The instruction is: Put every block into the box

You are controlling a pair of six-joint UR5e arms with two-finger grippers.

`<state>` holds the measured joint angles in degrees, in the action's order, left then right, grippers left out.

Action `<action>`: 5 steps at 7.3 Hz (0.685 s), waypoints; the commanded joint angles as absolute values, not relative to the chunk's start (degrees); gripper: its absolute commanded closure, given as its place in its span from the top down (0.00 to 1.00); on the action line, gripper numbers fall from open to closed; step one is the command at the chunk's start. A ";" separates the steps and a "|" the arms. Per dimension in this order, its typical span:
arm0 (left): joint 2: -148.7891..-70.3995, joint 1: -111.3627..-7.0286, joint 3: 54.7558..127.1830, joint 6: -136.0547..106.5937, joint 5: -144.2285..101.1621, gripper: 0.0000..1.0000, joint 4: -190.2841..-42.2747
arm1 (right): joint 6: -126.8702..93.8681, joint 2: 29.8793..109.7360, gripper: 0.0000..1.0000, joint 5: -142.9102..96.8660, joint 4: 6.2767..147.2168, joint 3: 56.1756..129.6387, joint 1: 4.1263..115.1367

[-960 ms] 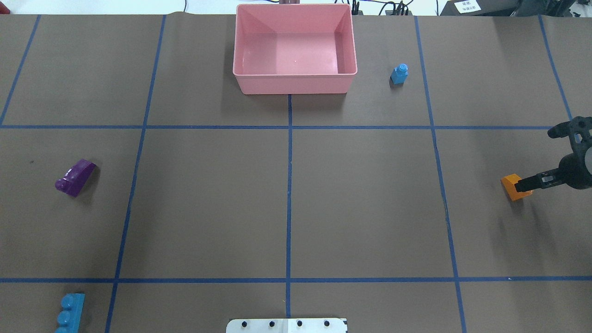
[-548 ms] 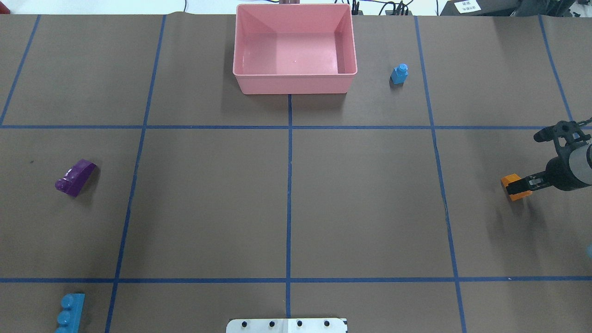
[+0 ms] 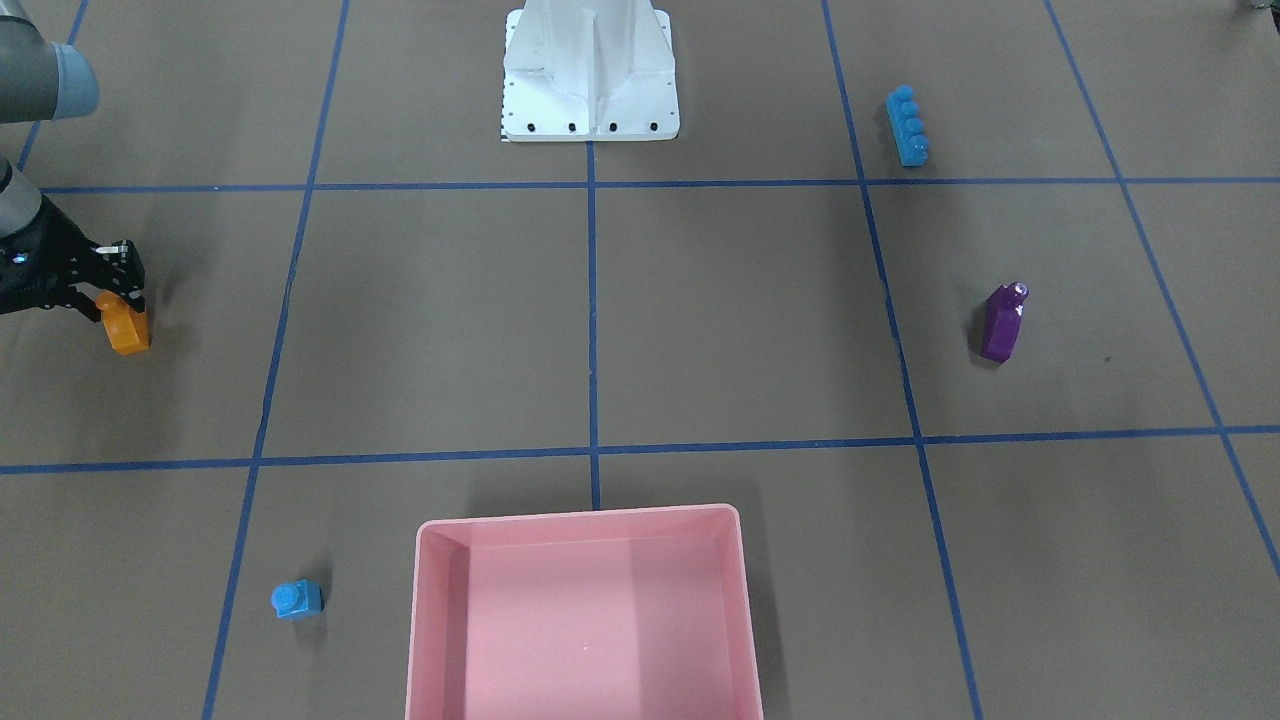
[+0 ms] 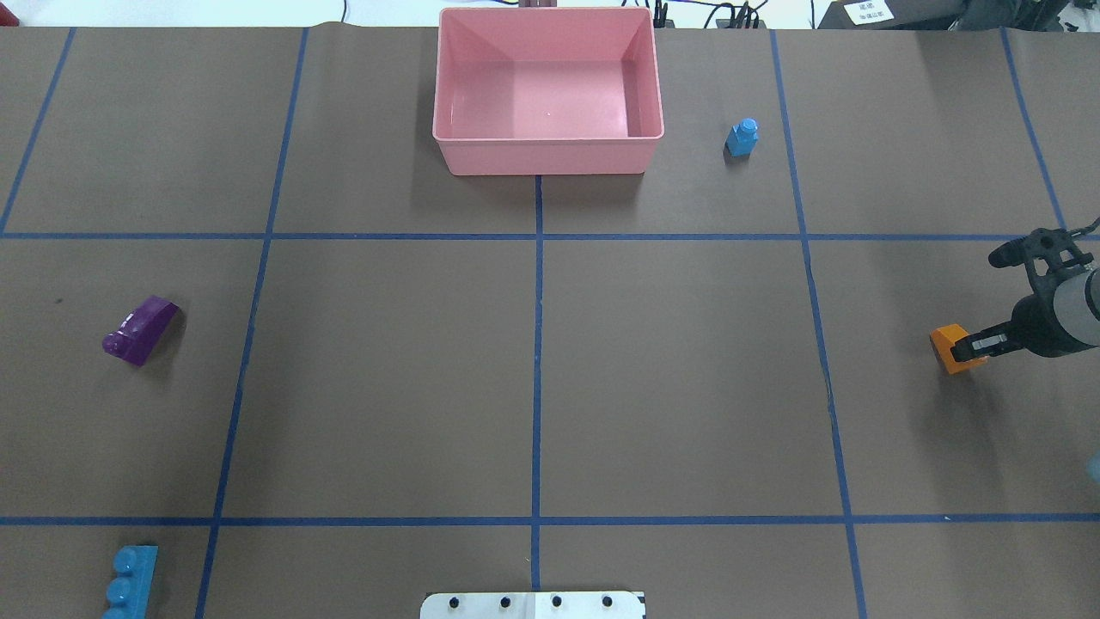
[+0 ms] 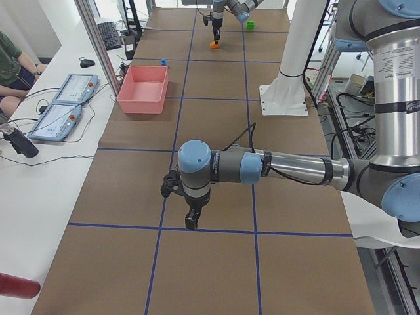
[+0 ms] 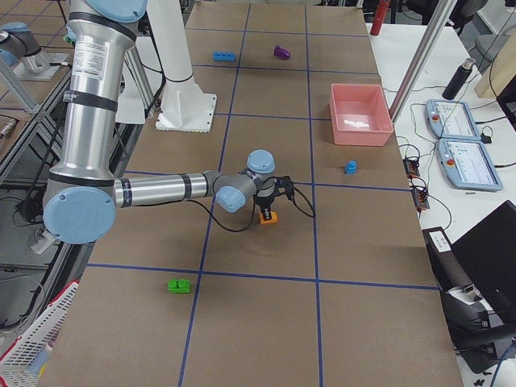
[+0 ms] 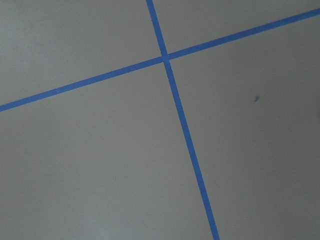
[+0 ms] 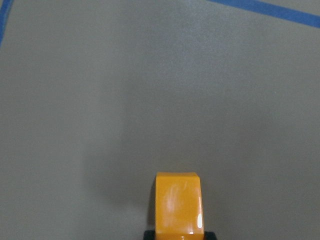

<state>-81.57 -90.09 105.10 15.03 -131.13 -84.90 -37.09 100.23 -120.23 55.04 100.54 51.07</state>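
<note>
My right gripper [image 4: 968, 347] is shut on the orange block [image 4: 952, 349] near the table's right edge, low over the surface; the right wrist view shows that orange block [image 8: 178, 205] between the fingertips. The pink box [image 4: 547, 156] stands empty at the far centre. A small blue block [image 4: 742, 137] stands upright just right of it. The purple block [image 4: 140, 329] lies at the left, and the long blue block [image 4: 129, 580] at the near left corner. A green block [image 6: 179, 285] lies beyond the orange one. My left gripper [image 5: 191, 222] hangs over bare table; I cannot tell whether it is open or closed.
The white robot base [image 3: 590, 70] stands at the table's near edge. Blue tape lines [image 7: 175, 105] grid the brown surface. A side bench with tablets [image 5: 65, 105] and a seated person [image 5: 10, 65] runs along the far side.
The right wrist has come down slightly, and the orange block is where it was. Other blocks and the box are still.
</note>
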 commanded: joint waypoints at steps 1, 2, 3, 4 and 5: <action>-81.56 -90.09 105.12 15.03 -131.13 1.00 -84.90 | -37.00 100.37 0.00 -120.32 54.93 101.42 51.24; -81.56 -90.09 105.20 15.03 -131.13 1.00 -84.90 | -37.00 100.20 0.00 -120.58 55.02 102.47 51.59; -81.56 -90.09 105.21 15.03 -131.13 1.00 -84.90 | -37.00 99.85 0.00 -120.85 55.11 104.66 52.46; -81.56 -90.00 105.21 15.03 -131.13 1.00 -84.90 | -37.09 96.71 0.00 -120.94 55.72 105.46 54.21; -81.56 -90.00 105.21 15.03 -131.22 1.00 -84.90 | -37.18 93.37 0.00 -121.02 57.03 105.38 55.19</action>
<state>-81.56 -90.03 105.20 15.03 -131.15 -84.90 -37.08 97.02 -120.89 55.80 104.88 53.75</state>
